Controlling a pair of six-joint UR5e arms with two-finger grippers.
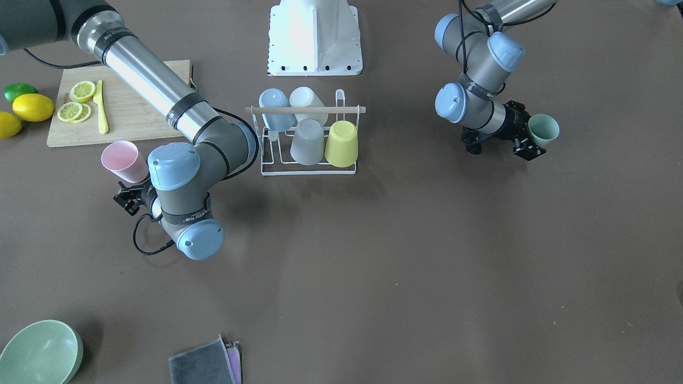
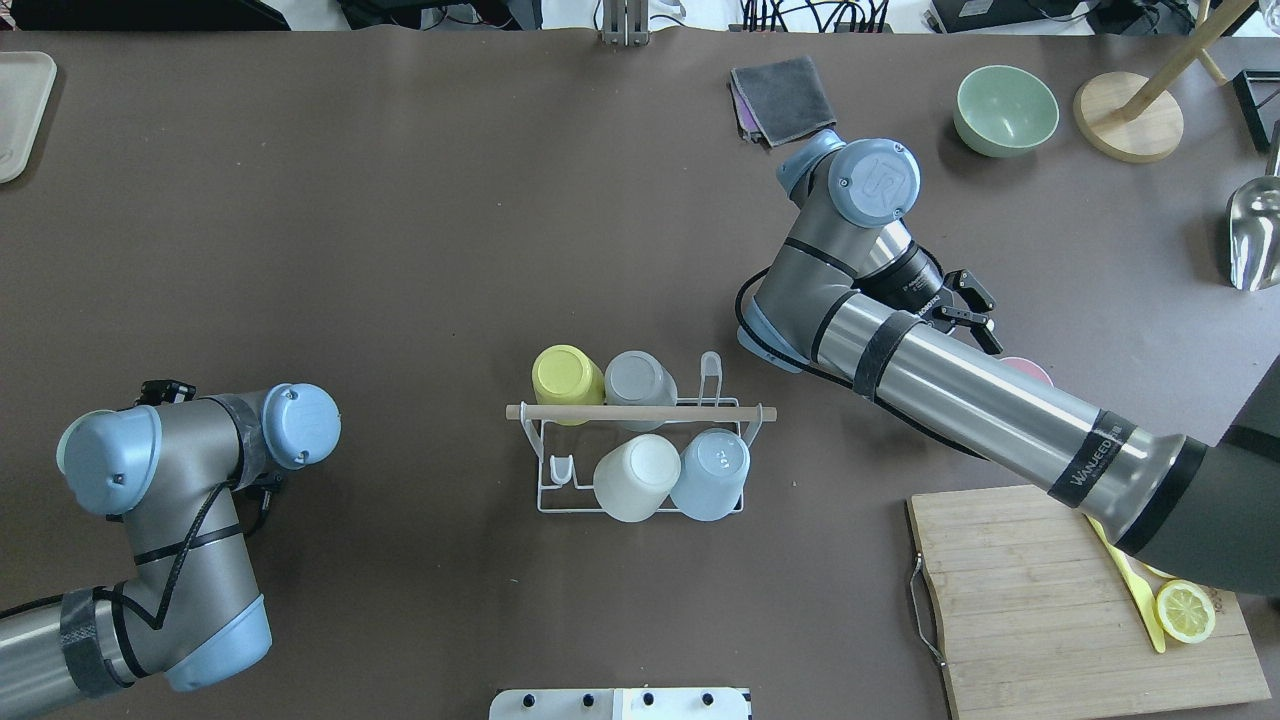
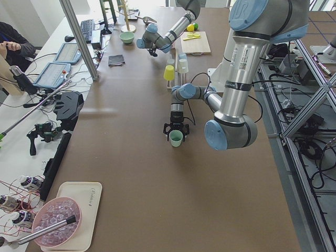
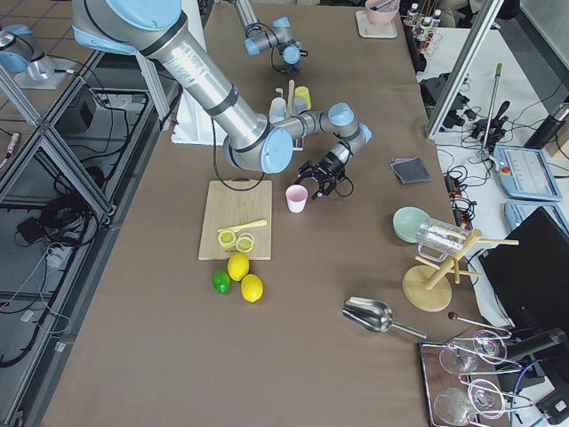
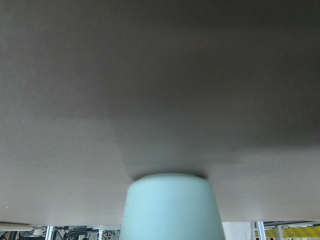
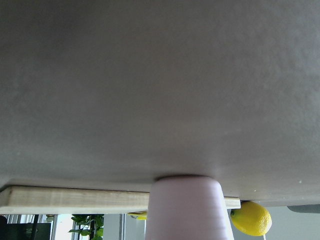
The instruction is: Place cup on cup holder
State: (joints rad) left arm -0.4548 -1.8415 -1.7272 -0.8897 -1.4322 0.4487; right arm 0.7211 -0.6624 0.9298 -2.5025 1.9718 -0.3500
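Note:
The cup holder [image 1: 308, 167], a white wire rack with a wooden rod on top, stands mid-table and holds blue, white, grey and yellow cups upside down; it also shows in the overhead view [image 2: 545, 470]. A pale green cup [image 1: 545, 129] stands upright on the table. My left gripper [image 1: 527, 132] lies level with it, open, with the cup at its fingertips; the left wrist view shows the cup [image 5: 172, 206] close up. A pink cup [image 1: 125, 160] stands upright by the cutting board. My right gripper [image 2: 978, 315] is open and empty, a short way from that cup [image 6: 185, 207].
A wooden cutting board [image 1: 133, 120] with lemon slices and a yellow knife lies beside the pink cup. Lemons and a lime [image 1: 32, 106] lie past it. A green bowl [image 1: 40, 352] and a folded cloth [image 1: 205, 364] sit at the operators' edge. The robot's white base [image 1: 315, 37] stands behind the rack.

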